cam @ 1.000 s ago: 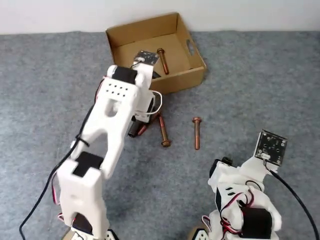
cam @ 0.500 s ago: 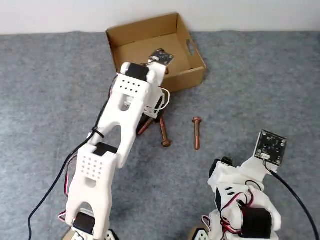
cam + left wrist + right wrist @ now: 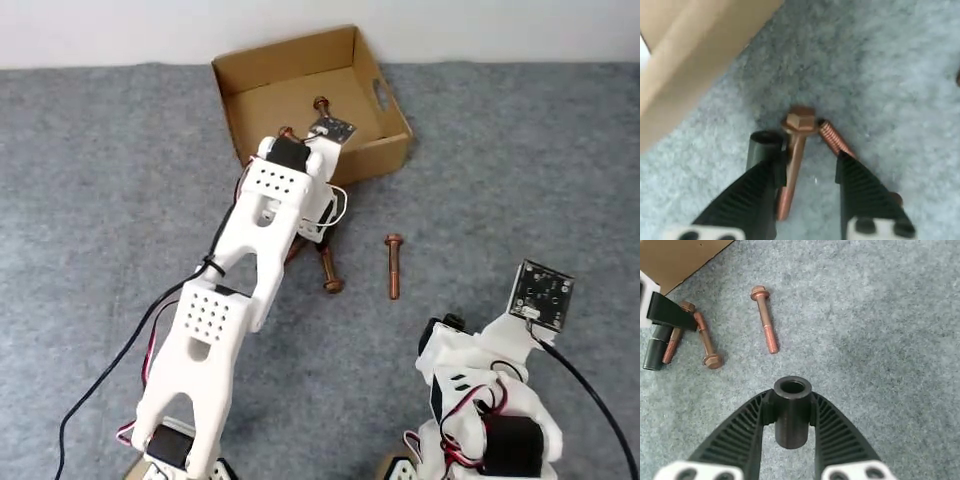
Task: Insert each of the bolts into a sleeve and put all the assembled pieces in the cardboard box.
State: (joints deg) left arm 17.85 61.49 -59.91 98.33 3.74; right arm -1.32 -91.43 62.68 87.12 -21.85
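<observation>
Underneath, grey carpet [image 3: 520, 150] covers the table, and a white wall [image 3: 100, 30] runs along the top edge of the high view. The cardboard box [image 3: 375, 158] sits at upper centre with a boxed bolt [image 3: 321, 104] inside. Right of centre a loose bolt [image 3: 393, 266] lies up-and-down the frame, head toward the box. The left gripper [image 3: 809, 162], fingers apart, straddles a third bolt [image 3: 792, 165] beside a black sleeve [image 3: 762, 145]. The right gripper [image 3: 791, 402] is clamped on a second sleeve [image 3: 791, 425], its bore facing the wrist camera.

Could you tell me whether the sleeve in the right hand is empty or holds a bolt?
Empty: the sleeve, clamped in the right hand, shows an open, hollow bore.
</observation>
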